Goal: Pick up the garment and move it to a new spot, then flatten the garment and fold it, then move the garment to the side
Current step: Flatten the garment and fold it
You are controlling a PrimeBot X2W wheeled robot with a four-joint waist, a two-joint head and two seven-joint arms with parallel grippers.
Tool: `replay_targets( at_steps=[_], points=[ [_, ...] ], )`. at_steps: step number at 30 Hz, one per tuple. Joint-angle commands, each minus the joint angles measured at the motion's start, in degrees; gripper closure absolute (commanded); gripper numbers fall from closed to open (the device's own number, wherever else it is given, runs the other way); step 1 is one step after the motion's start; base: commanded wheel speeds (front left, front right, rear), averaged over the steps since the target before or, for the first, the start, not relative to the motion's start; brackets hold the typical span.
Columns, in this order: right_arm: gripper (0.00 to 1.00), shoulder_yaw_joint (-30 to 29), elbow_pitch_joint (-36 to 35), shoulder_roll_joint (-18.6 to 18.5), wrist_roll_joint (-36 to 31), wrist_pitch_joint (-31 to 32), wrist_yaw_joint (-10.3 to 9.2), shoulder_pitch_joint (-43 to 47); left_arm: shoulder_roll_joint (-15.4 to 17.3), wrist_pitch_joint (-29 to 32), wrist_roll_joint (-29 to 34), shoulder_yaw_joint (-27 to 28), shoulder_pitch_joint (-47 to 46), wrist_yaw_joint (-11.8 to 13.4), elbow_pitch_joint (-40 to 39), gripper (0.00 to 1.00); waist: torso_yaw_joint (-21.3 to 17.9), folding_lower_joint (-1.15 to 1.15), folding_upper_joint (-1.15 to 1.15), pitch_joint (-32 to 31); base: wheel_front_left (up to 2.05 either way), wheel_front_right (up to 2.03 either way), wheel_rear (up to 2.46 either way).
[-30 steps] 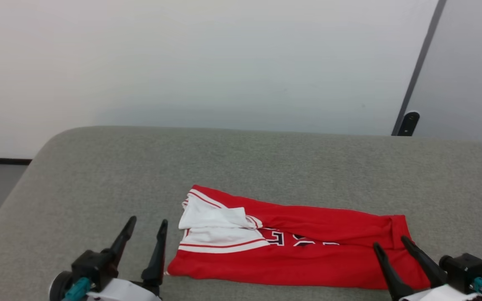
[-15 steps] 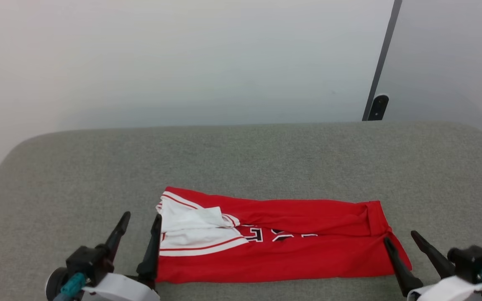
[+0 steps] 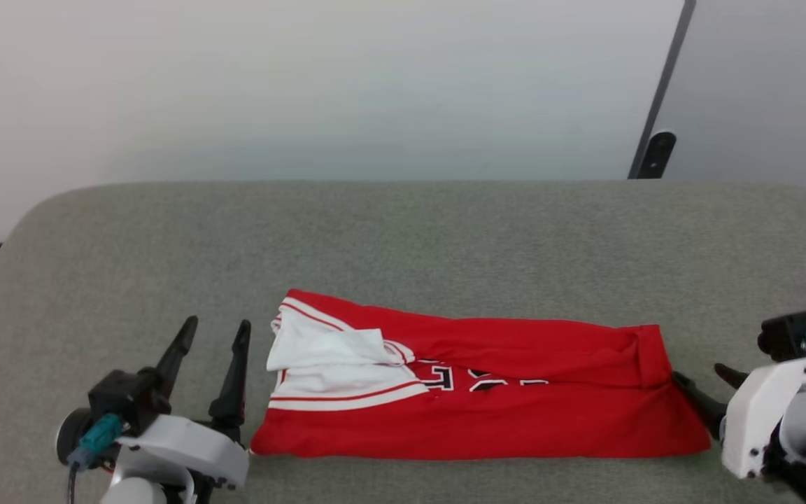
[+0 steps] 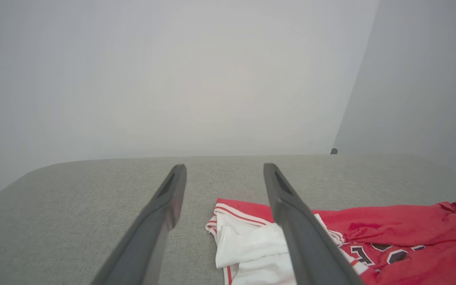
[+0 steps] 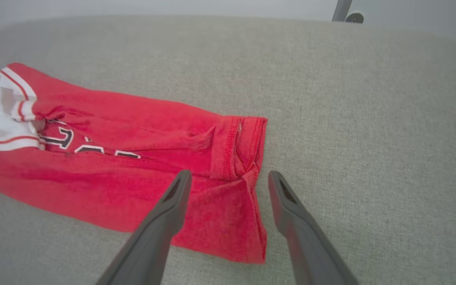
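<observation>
Garment [image 3: 487, 423] lies folded on grey cushion [image 3: 403, 238], left gripper [image 3: 217, 323] and right gripper [image 3: 697, 372] both spread wide at its ends

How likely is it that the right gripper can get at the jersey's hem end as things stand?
Probably yes. The right gripper is open and aimed at the hem end of the jersey, which lies uncovered on the grey cushion; nothing sits between them.
</observation>
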Motion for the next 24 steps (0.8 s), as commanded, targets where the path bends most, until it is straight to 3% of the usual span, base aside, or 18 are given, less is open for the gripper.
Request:
replay_targets(
  at_steps=[1, 9, 18, 24],
  points=[
    [0.00, -0.11, 1.28, -0.84, 0.63, 2.43, -0.06, -1.77, 0.10, -0.05, -0.50, -0.35, -0.81, -0.36, 0.30, 0.00, 1.24, 0.00, 0.00, 1.14, 0.00, 0.00, 0.00],
    [0.00, 1.08, 8.10, -1.57, 2.85, 16.16, -0.05, -8.41, 0.06, -0.05, -1.67, -2.96, -3.70, -0.34, 0.89, 0.00, 4.45, 0.00, 0.00, 4.63, 0.00, 0.00, 0.00],
    [0.00, 1.22, 16.74, 0.91, 0.45, 19.29, -0.05, -13.93, -0.58, -0.06, -2.76, -5.18, -6.90, -0.36, 1.20, 0.00, 7.27, 0.00, 0.00, 8.15, 0.00, 0.00, 0.00],
    [0.00, 1.48, 24.81, 4.53, -0.52, 20.31, -0.05, -16.07, -1.19, -0.06, -3.24, -6.12, -8.41, -0.36, 1.91, 0.00, 8.86, 0.00, 0.00, 9.66, 0.00, 0.00, 0.00]
  ],
)
